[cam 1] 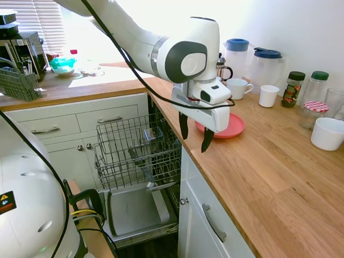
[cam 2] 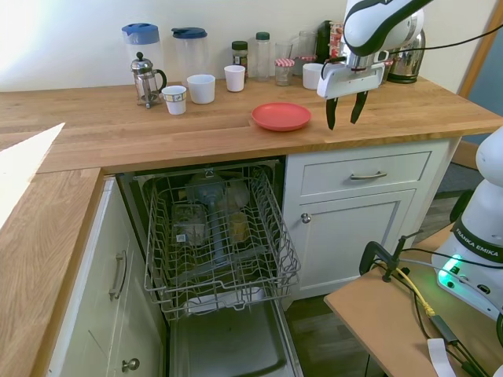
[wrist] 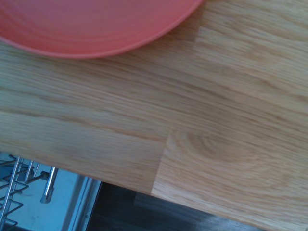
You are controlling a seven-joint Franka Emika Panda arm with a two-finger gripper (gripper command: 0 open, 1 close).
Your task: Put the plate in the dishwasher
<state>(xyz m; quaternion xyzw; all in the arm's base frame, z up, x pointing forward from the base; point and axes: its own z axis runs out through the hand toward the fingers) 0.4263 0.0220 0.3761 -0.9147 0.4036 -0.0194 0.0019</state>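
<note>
On the wooden countertop (cam 2: 157, 129) the plate (cam 2: 280, 116) is seen lying flat (above the open dishwasher (cam 2: 216, 236)); the gripper (cam 2: 343, 111), fingers apart and empty, is held well above and to the side of it, toward the counter's front edge.

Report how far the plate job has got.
Done: the dishwasher stands open, its rack pulled out. In hand: nothing yet; the claw hangs open and empty well above and to the side of the plate, which lies flat on the counter. Left: grasp the plate, carry it over and set it in the rack.
</note>
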